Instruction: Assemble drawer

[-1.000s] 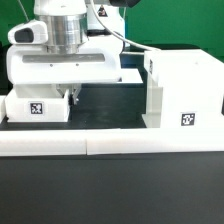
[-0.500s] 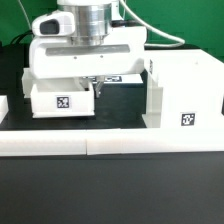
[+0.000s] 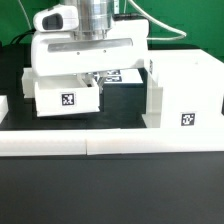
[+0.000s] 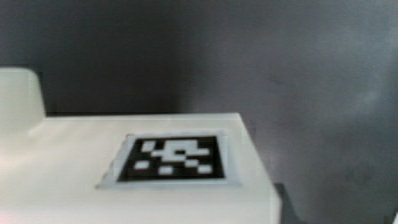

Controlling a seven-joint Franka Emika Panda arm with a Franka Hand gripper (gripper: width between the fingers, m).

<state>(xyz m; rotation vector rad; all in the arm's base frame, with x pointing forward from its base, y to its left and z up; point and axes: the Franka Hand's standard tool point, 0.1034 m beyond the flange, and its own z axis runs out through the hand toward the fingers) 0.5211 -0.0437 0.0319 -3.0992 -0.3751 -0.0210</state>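
Observation:
My gripper [image 3: 98, 84] is shut on a small white tray [image 3: 66, 99] and holds it just above the black table, at the tray's right-hand end in the exterior view. The tray's tag faces the camera. The tall boxy housing [image 3: 185, 92] stands to the exterior view's right, a short gap from the tray, with a tag low on its front. In the wrist view the tray's tagged face [image 4: 175, 160] fills the lower part and my fingertips do not show clearly. The second tray is not clearly in view.
The long low white border wall [image 3: 110, 146] runs along the front of the table. The marker board [image 3: 122, 77] lies flat behind the gripper. A white piece [image 3: 3, 106] shows at the exterior view's left edge.
The gripper has carried the tray up off the table and toward the exterior view's right, closer to the housing. The housing has not moved.

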